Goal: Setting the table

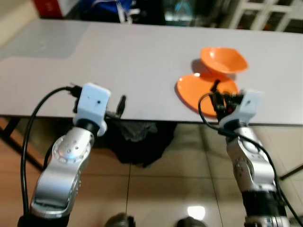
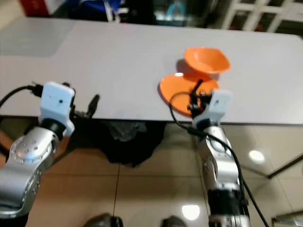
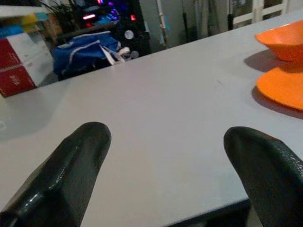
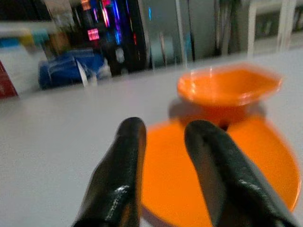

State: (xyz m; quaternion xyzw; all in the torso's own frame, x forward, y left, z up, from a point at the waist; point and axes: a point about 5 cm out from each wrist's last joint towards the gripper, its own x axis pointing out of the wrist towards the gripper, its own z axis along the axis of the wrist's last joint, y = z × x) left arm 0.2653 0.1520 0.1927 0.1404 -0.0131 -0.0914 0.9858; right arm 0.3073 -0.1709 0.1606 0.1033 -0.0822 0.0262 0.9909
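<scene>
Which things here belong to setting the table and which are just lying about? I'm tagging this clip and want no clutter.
Part of the job:
orange plate near the table's front edge
orange bowl just behind it
grey table
right gripper at the plate's rim
left gripper, open over bare tabletop

Lying about:
blue bag beyond the table
red and white box

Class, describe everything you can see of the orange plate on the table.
The orange plate is flat, round and smooth, plastic-looking with a slight sheen. It lies near the front edge of the grey table, on the robot's right. An orange bowl sits just behind it, at its far rim. The right pincer hovers over its near side, fingers slightly apart.
</scene>
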